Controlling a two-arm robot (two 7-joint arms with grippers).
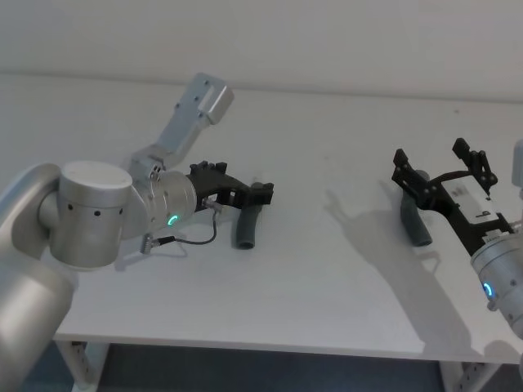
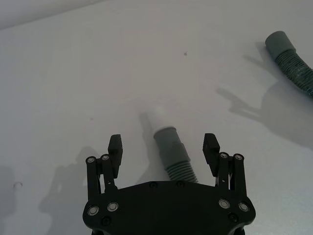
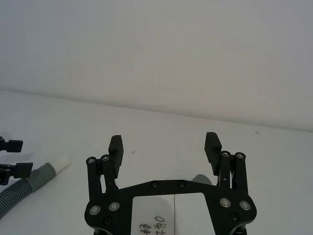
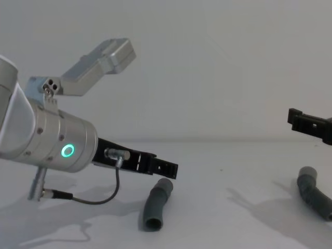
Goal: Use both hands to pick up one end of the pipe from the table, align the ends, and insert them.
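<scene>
Two dark grey pipe pieces lie on the table [image 1: 327,286]. The left piece [image 1: 248,227] has a white spigot end [image 2: 157,116] and lies under my left gripper [image 1: 261,194]. That gripper is open, its fingers [image 2: 115,147] standing either side of the ribbed piece [image 2: 172,149] without touching it. From the chest view the left gripper [image 4: 162,167] hovers just above the piece [image 4: 155,205]. The right piece [image 1: 415,220] lies under my right gripper [image 1: 433,157], which is raised and open [image 3: 164,147], with a grey socket end [image 3: 201,179] partly hidden behind its palm.
A thin grey cable [image 1: 192,239] loops from the left wrist to the left gripper. The table's front edge [image 1: 245,343] runs close below the arms. The pale wall [image 1: 327,41] rises behind. The open stretch of table between the two pieces is bare.
</scene>
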